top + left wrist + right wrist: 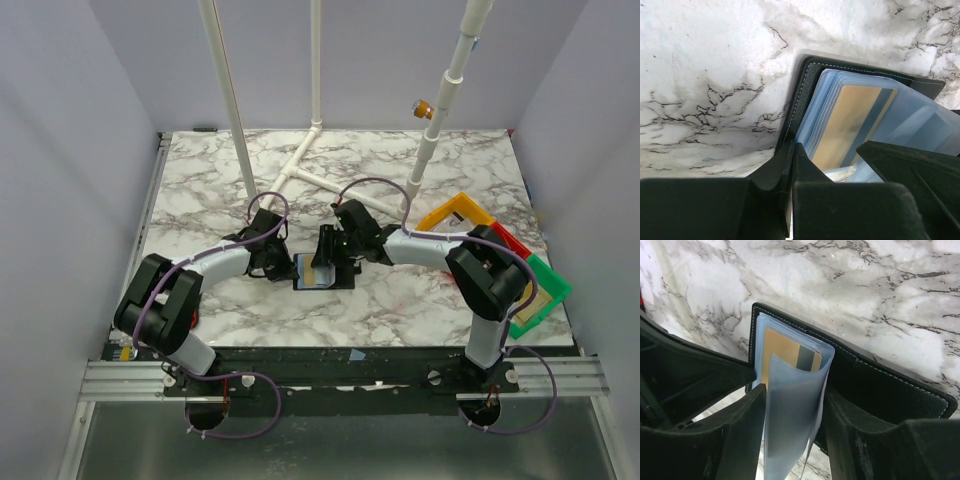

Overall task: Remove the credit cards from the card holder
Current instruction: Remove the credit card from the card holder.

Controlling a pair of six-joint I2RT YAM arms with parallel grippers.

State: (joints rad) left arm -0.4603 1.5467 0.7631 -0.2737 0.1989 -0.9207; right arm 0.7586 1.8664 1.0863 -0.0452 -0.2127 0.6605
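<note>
**Cards: thin, slick, tucked in floppy sleeves**

We judge the tan card (785, 349) light, stiff and slippery, best pinched at an edge that clears its sleeve. The card holder (322, 272) lies open on the bench (420, 170). Our left fingers (765, 200) are closed on its black cover. Our right fingers (740, 435) stand apart, flanking an upturned blue sleeve (790, 425), with the card just beyond. They do not grip it.

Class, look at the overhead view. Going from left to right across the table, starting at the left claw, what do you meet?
In order: left claw → card holder → yellow bin → red bin → green bin.
</note>
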